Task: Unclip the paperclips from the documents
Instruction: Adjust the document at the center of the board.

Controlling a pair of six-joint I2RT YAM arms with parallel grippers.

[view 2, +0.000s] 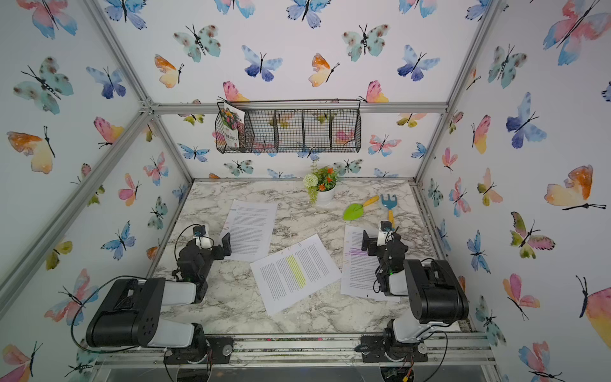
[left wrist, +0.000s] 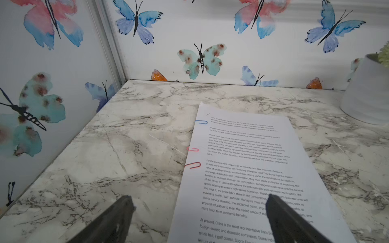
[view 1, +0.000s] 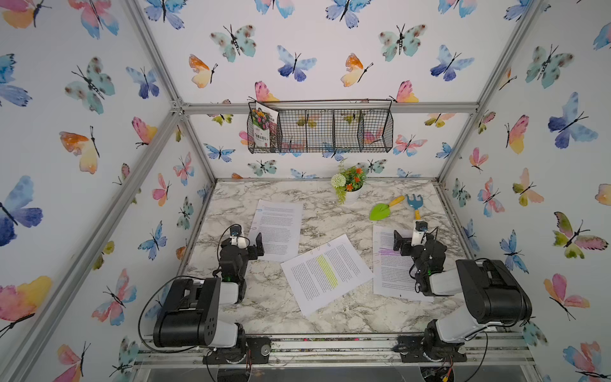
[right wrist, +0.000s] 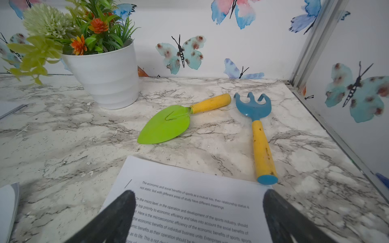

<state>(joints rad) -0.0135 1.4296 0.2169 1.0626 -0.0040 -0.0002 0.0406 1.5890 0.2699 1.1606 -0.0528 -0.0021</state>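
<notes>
Three documents lie on the marble table in both top views: an unhighlighted one (view 1: 277,228) at the left, one with a yellow band (view 1: 327,271) in the middle, and one with a purple band (view 1: 386,264) at the right. In the left wrist view, a blue paperclip (left wrist: 201,122), a pink one (left wrist: 192,149) and a red one (left wrist: 192,165) sit on the left document's (left wrist: 242,168) edge. My left gripper (left wrist: 200,198) hovers open over that edge, short of the clips. My right gripper (right wrist: 199,194) hangs open over the top of the right document (right wrist: 189,185); no clip shows there.
A white flower pot (view 1: 350,193) stands at the back middle. A green trowel (right wrist: 166,126) and a blue hand rake (right wrist: 259,130) lie just beyond the right document. A wire basket (view 1: 347,129) holding a seed packet (view 1: 263,127) hangs on the back wall. Side walls stand close.
</notes>
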